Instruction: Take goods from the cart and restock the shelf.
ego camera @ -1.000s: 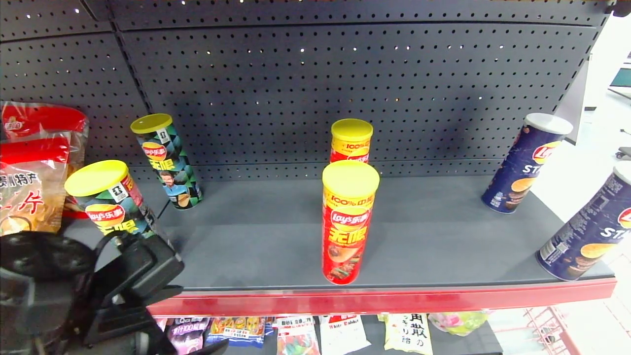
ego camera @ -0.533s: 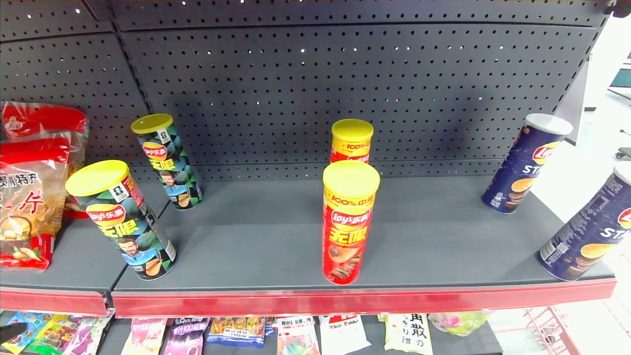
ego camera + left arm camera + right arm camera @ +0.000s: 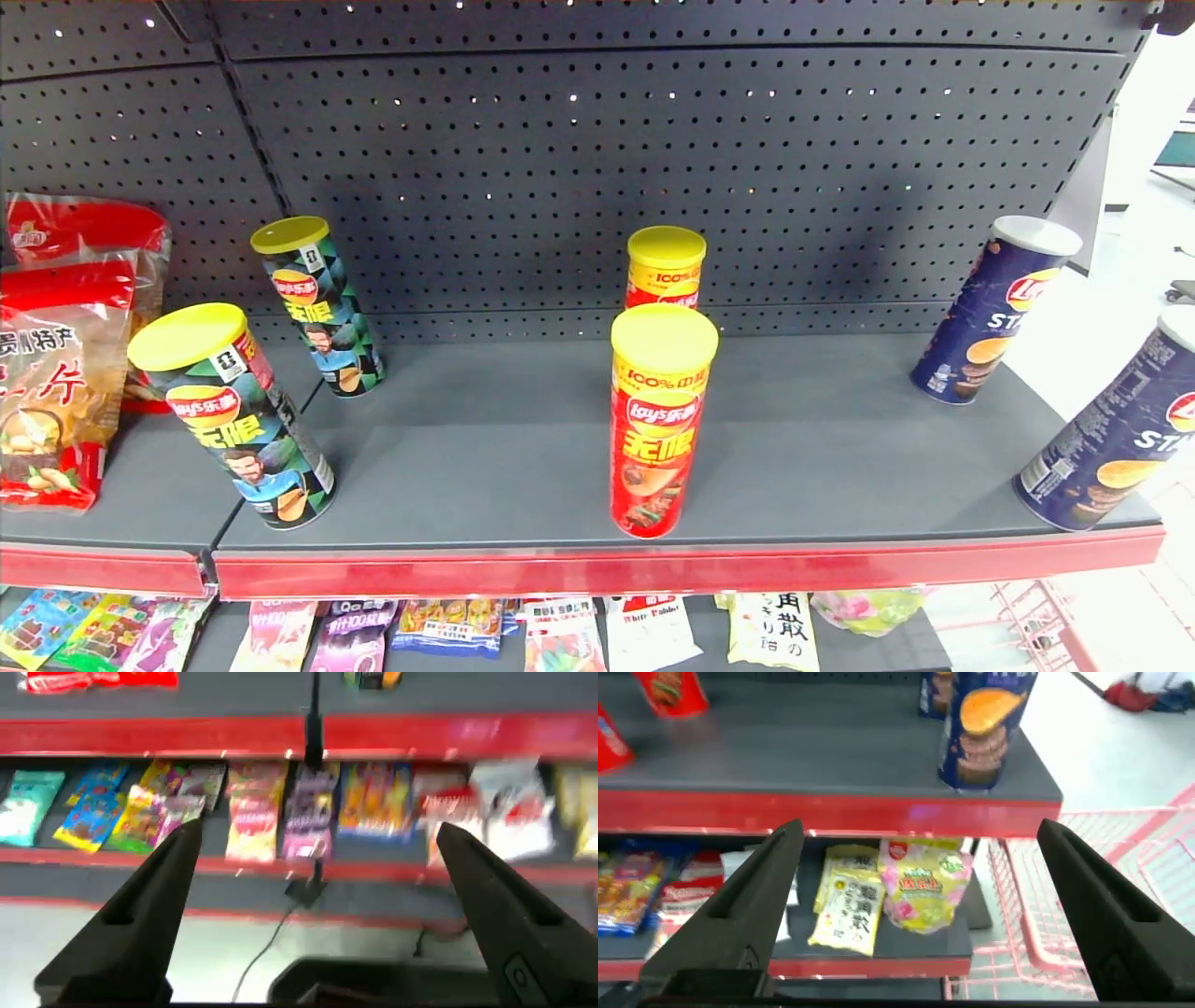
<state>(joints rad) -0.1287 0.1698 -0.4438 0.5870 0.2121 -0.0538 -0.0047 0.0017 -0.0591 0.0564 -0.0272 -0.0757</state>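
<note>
Spanning the head view, the grey shelf (image 3: 523,439) with a red front lip backs onto a dark pegboard panel (image 3: 653,159). The pink wire cart (image 3: 1046,924) sits low beside the shelf's right end, below the right gripper (image 3: 920,915). That gripper's fingers are spread wide with nothing between them, and it touches nothing. The left gripper (image 3: 313,915) is likewise spread wide and empty, hanging in front of the lower shelf's row of packets (image 3: 280,803). At the shelf's left end lean red snack bags (image 3: 56,373). Six crisp tubes stand on the shelf in pairs, front and back. The front green tube (image 3: 233,420) and rear green tube (image 3: 317,308) are on the left. The front red tube (image 3: 658,420) and rear red tube (image 3: 665,266) are in the middle. The front blue tube (image 3: 1111,439) and rear blue tube (image 3: 994,313) are on the right.
</note>
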